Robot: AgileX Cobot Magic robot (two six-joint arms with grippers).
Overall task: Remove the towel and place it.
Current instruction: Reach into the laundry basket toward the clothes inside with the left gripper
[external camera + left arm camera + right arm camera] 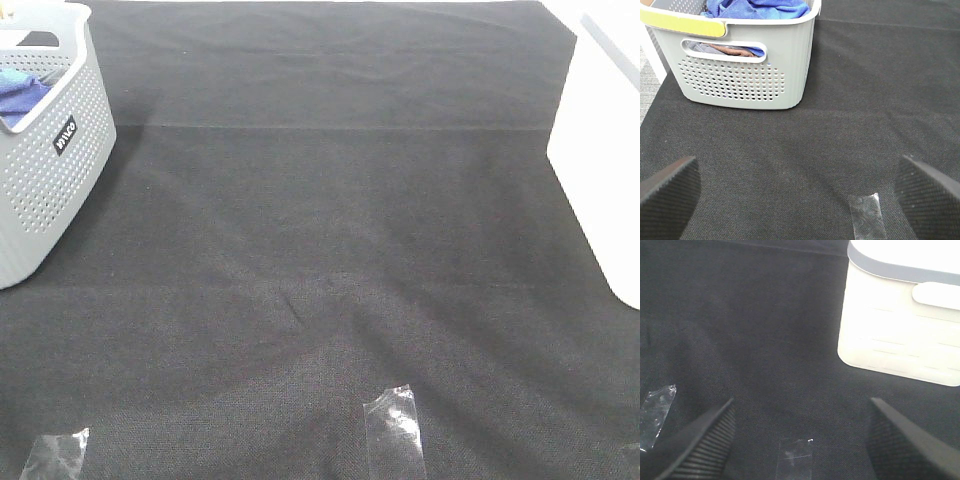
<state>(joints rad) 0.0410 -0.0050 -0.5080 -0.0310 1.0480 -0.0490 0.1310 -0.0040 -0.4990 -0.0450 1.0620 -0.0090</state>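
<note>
The royal-blue towel (22, 95) lies bunched inside the grey perforated basket (45, 190) at the far left of the exterior view. In the left wrist view the towel (757, 7) heaps above the basket (740, 80) rim, with a brownish cloth showing through the handle slot. My left gripper (800, 200) is open and empty, well above the black mat, short of the basket. My right gripper (800, 440) is open and empty over the mat. Neither gripper shows in the exterior view.
A white bin (605, 150) stands at the right edge, also in the right wrist view (900, 315). Clear tape strips (395, 425) lie on the black mat (320, 250) near the front; one strip (867, 217) lies between my left fingers.
</note>
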